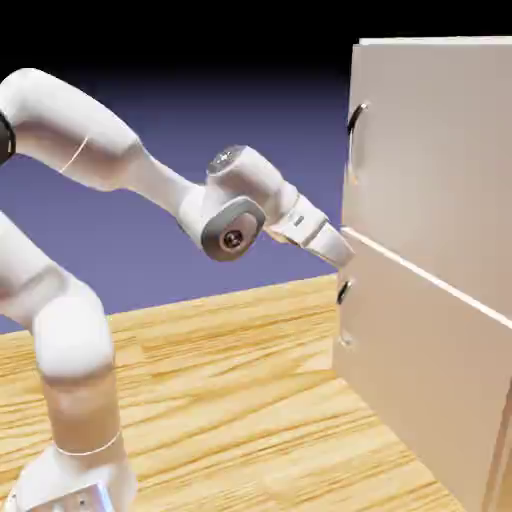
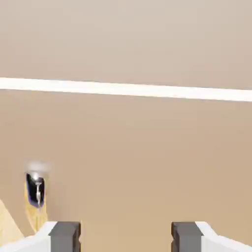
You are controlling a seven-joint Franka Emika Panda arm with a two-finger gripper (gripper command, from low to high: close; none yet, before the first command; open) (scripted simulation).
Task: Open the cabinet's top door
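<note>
Hand (image 2: 126,237) spread, below the top door's handle (image 1: 357,140) — pushing straight in risks jamming fingertips (image 2: 65,237) against the cabinet (image 1: 430,170).

You have two views. Exterior: off to one side of the cabinet (image 1: 430,160), set back, facing across its front at an angle; arm and cabinet both in frame. Hand: close in front of the cabinet, facing its front panels. Both share the cabinet's pale seam (image 1: 430,275) (image 2: 126,89) and lower handle (image 1: 344,292) (image 2: 36,189).
</note>
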